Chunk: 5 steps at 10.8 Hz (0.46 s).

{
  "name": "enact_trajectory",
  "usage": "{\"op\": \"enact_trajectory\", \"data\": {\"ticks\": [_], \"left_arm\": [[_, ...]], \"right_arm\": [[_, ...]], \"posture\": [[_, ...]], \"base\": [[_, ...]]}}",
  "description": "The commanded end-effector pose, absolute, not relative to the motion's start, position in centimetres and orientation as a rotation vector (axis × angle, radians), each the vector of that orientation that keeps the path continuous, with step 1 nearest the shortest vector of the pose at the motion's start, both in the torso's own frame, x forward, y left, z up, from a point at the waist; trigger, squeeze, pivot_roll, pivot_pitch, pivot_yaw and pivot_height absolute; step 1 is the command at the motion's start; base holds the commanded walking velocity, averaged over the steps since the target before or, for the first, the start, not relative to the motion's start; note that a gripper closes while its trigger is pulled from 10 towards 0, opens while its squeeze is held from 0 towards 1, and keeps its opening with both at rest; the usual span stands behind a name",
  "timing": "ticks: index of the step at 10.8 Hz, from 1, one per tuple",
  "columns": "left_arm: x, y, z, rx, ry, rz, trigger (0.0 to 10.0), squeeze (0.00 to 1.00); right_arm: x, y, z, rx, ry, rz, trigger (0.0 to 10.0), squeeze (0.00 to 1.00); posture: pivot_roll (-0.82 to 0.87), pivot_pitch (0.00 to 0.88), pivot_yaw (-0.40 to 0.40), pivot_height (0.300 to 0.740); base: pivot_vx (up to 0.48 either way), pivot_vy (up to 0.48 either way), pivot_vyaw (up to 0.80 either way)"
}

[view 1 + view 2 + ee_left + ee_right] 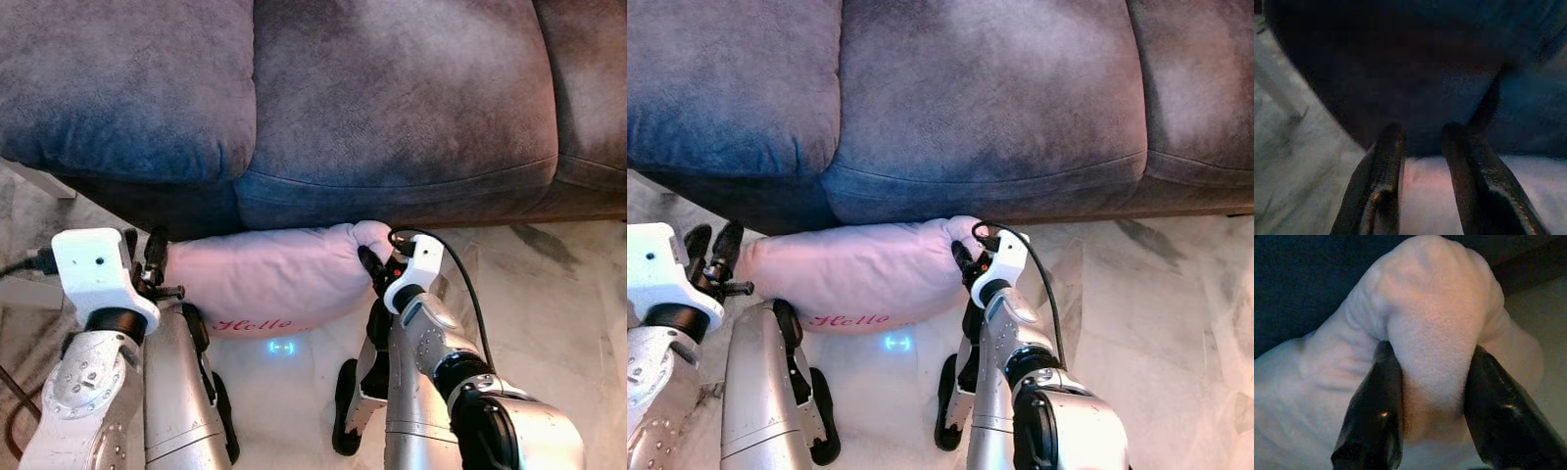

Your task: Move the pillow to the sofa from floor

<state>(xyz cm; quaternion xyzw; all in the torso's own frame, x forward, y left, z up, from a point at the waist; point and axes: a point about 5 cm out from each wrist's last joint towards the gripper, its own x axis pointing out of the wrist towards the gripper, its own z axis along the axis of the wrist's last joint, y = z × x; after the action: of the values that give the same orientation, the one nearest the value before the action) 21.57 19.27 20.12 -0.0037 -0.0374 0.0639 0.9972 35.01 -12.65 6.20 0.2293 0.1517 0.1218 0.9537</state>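
Pink pillow [265,274] pinched by right gripper [1432,396], left end prob. hidden.

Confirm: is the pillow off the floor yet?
Cannot tell. The pillow sits low against the sofa base, right pincer pinching its corner.

Pale pink plush pillow [274,279] with red "Hello" script on its lower edge. Behind it, a dark blue-grey suede-like sofa [392,98], mottled lighter in patches. Grey-veined white marble floor [549,294], a small cyan glow on it. Silver arms, white wrist housings, glossy black fingers [1376,401]; the left wrist view reads murky, probably blue-black.
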Motion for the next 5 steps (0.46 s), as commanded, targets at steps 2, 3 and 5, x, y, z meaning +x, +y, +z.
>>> {"op": "enact_trajectory", "data": {"ticks": [2,3,5], "left_arm": [[20.3,21.8,17.8,-0.079,0.06,0.307,10.0,0.0],[19.8,22.4,17.0,-0.112,0.115,0.356,10.0,1.0],[19.7,22.1,14.6,-0.278,0.268,0.344,10.0,1.0]], "right_arm": [[34.1,-12.7,4.9,0.468,0.352,0.241,0.0,0.0],[34.2,-12.9,4.9,0.46,0.354,0.234,0.0,0.0],[34.2,-13.0,4.9,0.459,0.355,0.231,0.0,0.0]], "posture": [[0.18,0.492,-0.115,0.487],[0.18,0.494,-0.114,0.487],[0.17,0.497,-0.118,0.487]], "base": [[0.0,0.0,0.0],[0.0,0.0,0.0],[0.0,0.0,0.0]]}}
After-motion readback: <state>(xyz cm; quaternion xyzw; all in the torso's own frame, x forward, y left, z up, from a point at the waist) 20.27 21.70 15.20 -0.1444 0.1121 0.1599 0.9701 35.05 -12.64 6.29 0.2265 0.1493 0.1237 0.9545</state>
